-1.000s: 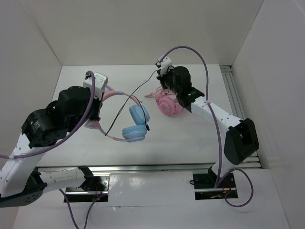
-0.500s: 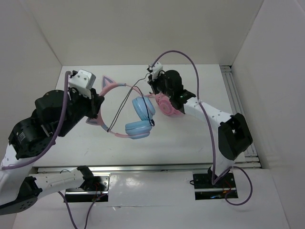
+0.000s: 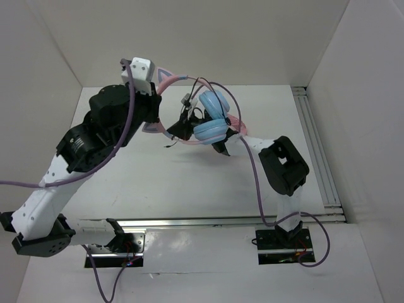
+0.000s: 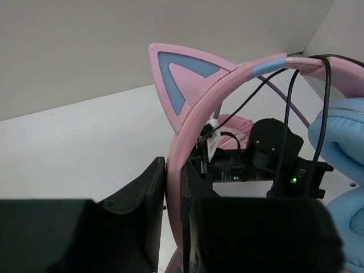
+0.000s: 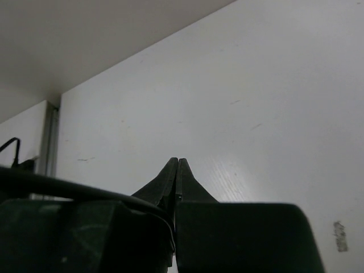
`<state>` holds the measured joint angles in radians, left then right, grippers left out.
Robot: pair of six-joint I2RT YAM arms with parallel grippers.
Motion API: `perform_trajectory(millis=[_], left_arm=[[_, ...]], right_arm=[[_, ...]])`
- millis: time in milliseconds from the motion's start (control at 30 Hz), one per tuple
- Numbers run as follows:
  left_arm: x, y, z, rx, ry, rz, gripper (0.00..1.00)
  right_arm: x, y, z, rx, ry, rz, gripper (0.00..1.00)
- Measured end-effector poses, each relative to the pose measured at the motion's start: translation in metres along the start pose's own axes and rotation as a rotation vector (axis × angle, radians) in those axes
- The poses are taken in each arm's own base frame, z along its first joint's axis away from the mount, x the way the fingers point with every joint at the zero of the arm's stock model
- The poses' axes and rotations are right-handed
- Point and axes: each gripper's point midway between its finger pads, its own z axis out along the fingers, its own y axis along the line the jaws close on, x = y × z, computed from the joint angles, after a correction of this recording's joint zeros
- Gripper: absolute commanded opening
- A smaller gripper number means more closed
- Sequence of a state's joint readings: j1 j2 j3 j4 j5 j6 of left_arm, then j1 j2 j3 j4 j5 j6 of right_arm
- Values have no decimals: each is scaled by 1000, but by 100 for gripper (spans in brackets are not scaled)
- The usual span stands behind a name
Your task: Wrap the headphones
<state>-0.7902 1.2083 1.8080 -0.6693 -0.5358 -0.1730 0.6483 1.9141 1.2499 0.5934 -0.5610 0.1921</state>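
Observation:
The headphones (image 3: 211, 117), with blue ear cups, a pink headband (image 4: 196, 114) and pink cat ears (image 4: 182, 74), hang in the air over the table's back middle. My left gripper (image 3: 153, 113) is shut on the headband, which sits between its fingers (image 4: 149, 193) in the left wrist view. The thin black cable (image 4: 287, 114) loops over the headband and runs down to my right gripper (image 3: 179, 130), which sits low, just left of and under the ear cups. In the right wrist view my right gripper (image 5: 177, 165) is shut, with the cable (image 5: 85, 190) running into its jaws.
The all-pink headphones (image 4: 233, 122) lie on the table behind the right wrist, mostly hidden by the blue cups in the top view. White walls close in the left, back and right. A metal rail (image 3: 312, 139) runs along the right side.
My left arm has lifted the headphones up and carried them back and right, over the right gripper. My right gripper has moved left and lower with the cable.

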Motion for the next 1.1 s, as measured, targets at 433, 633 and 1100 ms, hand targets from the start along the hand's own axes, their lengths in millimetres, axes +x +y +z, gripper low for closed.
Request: perform_trajectory(millis=[433, 633, 1100], left_arm=[[5, 1, 20, -76, -5, -61, 0], [4, 10, 19, -110, -13, -65, 0], [-10, 31, -2, -166, -66, -93, 0]], right_arm=[[8, 53, -12, -264, -60, 193, 20], [13, 65, -20, -311, -69, 235, 29], [30, 59, -20, -289, -25, 190, 39]])
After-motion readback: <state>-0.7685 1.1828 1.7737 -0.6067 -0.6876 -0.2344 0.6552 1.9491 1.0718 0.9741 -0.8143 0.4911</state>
